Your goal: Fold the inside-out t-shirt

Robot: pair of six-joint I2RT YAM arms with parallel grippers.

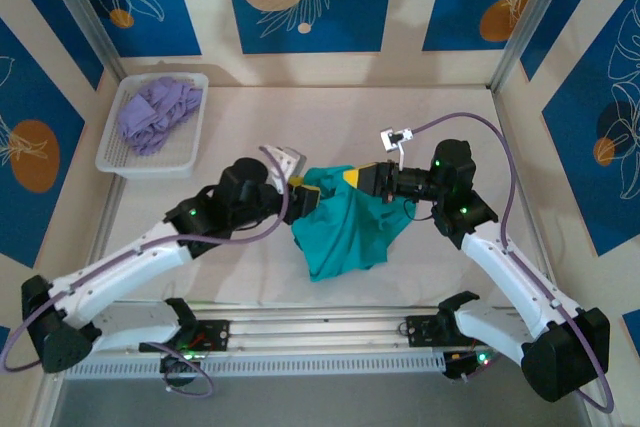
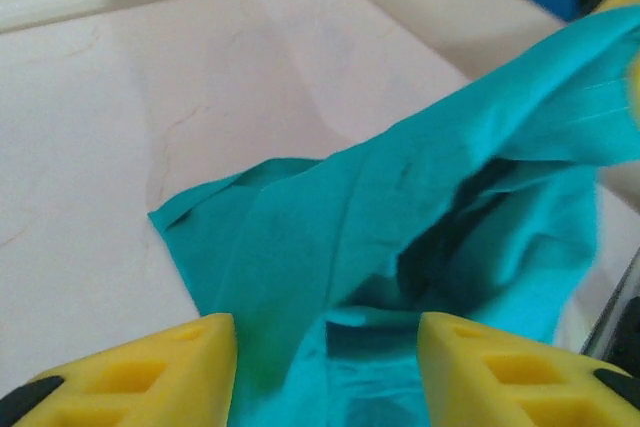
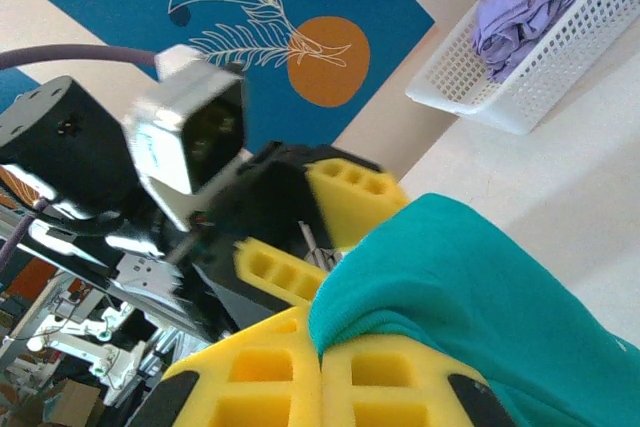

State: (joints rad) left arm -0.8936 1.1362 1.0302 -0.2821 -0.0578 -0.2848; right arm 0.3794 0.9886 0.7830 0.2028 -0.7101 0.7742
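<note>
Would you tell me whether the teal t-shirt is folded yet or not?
Not folded: the t-shirt hangs bunched from the shut right gripper, its lower part crumpled on the table.

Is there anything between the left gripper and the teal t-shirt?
Nothing visible. The left gripper is open with the t-shirt between its fingers; the right gripper pinches the cloth.

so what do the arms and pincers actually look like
The left arm and right arm have white link shells, black joint housings and small green lights. A purple cable loops along each. The left pincer and right pincer each carry two blocky yellow fingers with rectangular cut-outs, and a small grey camera box sits at the wrist.
</note>
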